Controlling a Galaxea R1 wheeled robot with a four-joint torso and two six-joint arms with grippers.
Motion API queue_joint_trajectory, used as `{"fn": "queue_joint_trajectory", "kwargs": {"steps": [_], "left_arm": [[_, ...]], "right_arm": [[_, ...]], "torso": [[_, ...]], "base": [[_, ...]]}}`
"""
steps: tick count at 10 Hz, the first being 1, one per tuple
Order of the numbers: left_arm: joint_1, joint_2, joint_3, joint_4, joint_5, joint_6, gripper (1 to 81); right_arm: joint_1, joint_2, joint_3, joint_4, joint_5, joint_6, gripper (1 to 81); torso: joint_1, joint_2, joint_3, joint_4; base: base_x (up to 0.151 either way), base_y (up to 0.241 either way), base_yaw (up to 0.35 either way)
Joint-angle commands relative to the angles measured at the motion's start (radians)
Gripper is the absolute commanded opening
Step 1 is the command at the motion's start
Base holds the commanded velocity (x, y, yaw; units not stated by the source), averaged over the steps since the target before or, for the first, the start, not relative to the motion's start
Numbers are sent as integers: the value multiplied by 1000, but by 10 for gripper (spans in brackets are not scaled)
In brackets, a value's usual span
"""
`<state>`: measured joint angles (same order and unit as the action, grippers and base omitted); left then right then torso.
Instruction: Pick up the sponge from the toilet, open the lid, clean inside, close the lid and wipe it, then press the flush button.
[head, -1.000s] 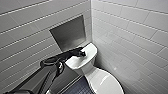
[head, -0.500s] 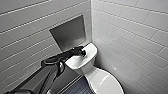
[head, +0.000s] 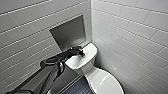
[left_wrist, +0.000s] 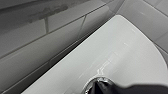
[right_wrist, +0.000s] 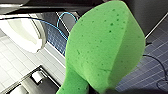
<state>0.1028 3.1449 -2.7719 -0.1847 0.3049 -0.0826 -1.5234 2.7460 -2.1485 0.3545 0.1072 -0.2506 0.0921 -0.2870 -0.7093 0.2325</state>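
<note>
Reaching over the toilet (head: 88, 70), the left gripper (head: 81, 52) rests its dark tip on the flush button (left_wrist: 93, 83) on the tank top (head: 88, 51); its jaws are shut. The right gripper (right_wrist: 101, 91) is clamped on the sponge (right_wrist: 105, 50), which bends double. The lid (head: 105, 81) lies closed.

Soft even light, glare on toilet (head: 93, 71)

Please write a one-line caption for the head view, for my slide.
Left end effector at the tank top of the toilet; lid closed.
</note>
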Motion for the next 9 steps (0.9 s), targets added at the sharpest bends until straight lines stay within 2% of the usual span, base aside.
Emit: {"fn": "queue_joint_trajectory", "kwargs": {"steps": [1, 2, 3, 5, 9], "left_arm": [[-156, 3, -6, 22, 11, 3, 10], [-157, 9, -6, 22, 11, 3, 10], [-156, 14, -6, 22, 3, 3, 10], [-156, 28, -6, 24, -1, 3, 10], [-154, 80, -6, 61, 5, 1, 10]], "right_arm": [[-25, 5, 39, -8, -98, -2, 10], [-24, 5, 39, -8, -98, -2, 10], [-24, 5, 41, -8, -98, -2, 10], [-24, 7, 43, -8, -98, -4, 10], [-24, 19, 35, -8, -98, -4, 10]], "torso": [[0, 0, 0, 0], [0, 0, -46, 0], [0, 0, -4, 0], [0, 0, -20, 0], [-1, 0, -21, 0]], "base": [[0, 0, 0], [0, 0, 0], [0, 0, 0], [0, 0, 0], [0, 0, 0]]}}
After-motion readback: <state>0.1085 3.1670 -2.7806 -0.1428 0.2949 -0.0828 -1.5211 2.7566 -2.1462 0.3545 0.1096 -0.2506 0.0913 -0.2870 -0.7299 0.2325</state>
